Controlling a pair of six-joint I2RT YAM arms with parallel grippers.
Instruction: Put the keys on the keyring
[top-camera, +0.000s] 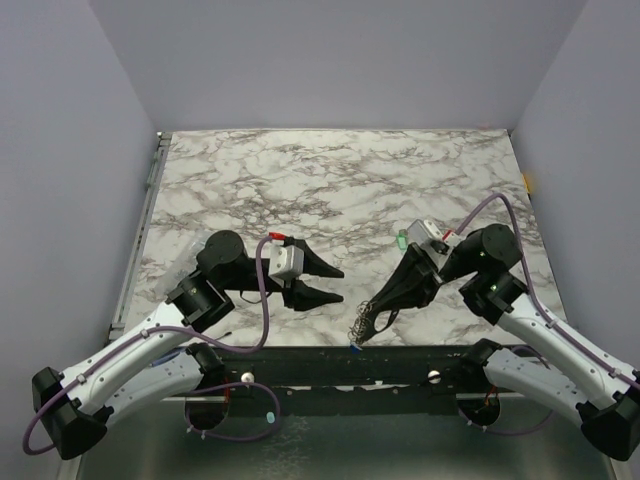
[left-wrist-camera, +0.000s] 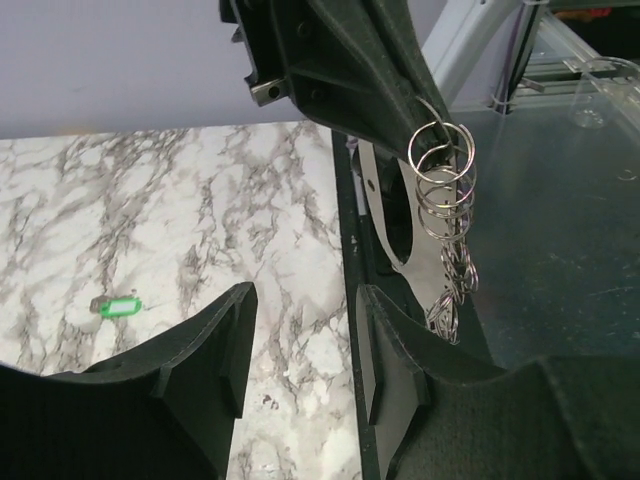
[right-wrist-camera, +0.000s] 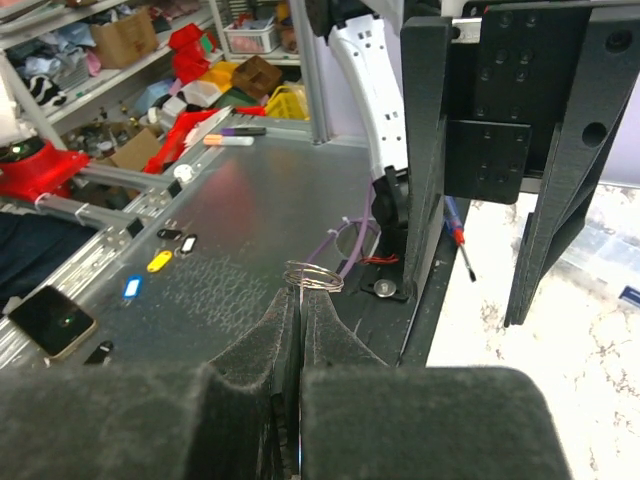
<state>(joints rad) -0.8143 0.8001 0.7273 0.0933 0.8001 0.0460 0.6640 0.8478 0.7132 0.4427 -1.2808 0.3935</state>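
I'm pinching the keyring (left-wrist-camera: 445, 190) tight in my right gripper (right-wrist-camera: 301, 315), rings dangling; my left gripper (left-wrist-camera: 305, 335) is gaping open just opposite.

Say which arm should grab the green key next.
Left, likely: left gripper jaws open and empty, green key ahead; right gripper is shut on the keyring.

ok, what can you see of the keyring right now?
The keyring looks like a string of thin, shiny silvery wire rings linked one below another. The top ring is pinched in the shut fingertips of the right gripper. The rest hangs free in the air near the front edge of the table. I can see a blue key on it. The left gripper is open beside it, not touching.
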